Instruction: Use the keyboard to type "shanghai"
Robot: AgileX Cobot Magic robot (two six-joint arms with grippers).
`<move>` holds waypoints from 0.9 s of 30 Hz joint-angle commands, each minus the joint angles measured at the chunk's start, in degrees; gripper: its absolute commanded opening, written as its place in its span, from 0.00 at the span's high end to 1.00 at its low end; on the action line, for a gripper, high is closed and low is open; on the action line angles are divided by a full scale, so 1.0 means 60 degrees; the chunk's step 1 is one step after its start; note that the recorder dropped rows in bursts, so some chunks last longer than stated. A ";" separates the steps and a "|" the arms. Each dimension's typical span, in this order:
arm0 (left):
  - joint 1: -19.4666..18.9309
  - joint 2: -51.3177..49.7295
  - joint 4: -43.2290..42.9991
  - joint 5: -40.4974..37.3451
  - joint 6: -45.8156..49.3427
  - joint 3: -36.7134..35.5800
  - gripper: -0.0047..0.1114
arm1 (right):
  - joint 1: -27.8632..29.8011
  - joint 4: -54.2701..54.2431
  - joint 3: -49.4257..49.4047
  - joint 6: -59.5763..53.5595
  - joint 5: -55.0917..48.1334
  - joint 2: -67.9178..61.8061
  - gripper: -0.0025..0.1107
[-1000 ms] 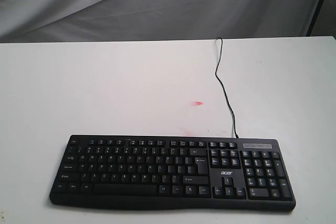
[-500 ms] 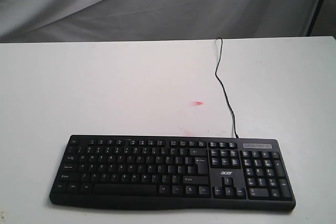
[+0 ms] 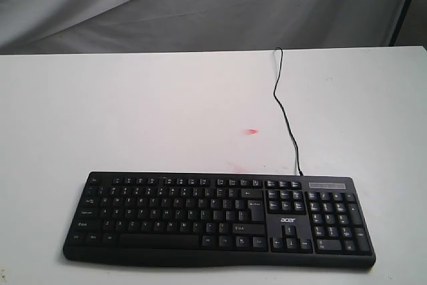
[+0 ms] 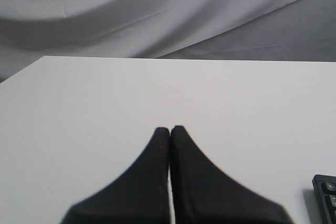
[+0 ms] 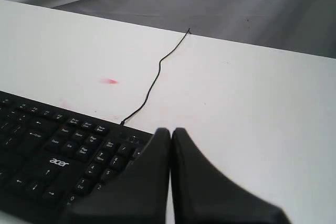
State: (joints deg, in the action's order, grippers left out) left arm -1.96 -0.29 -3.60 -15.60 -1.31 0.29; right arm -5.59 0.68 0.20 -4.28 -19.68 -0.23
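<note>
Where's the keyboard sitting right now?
In the exterior view the keyboard lies flat along the near edge of the white table, its cable running from its back edge past a pink mark to the far edge.

You see white matte surface (image 3: 133,111) filling lower view. Behind it, grey cloth backdrop (image 3: 200,5) hangs in broad soft folds, with lighter band sweeping across upper left. Dark stand leg (image 3: 402,5) slants at far right edge. Small pink smudge (image 3: 251,131) on surface near middle. Light even, shadows faint.
</note>
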 commanded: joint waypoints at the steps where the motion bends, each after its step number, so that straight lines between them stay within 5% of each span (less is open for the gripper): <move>1: 0.0035 0.0048 0.0006 0.0060 -0.0012 -0.0049 0.95 | 0.0073 0.0046 -0.0033 -0.0043 0.0015 0.0038 0.98; 27: 0.0035 0.0048 0.0006 0.0060 -0.0012 -0.0049 0.95 | 0.0073 0.0046 -0.0033 -0.0024 0.0015 0.0038 0.98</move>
State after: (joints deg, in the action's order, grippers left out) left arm -1.96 -0.29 -3.60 -15.60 -1.31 0.29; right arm -5.59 0.68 0.20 -4.28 -19.68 -0.23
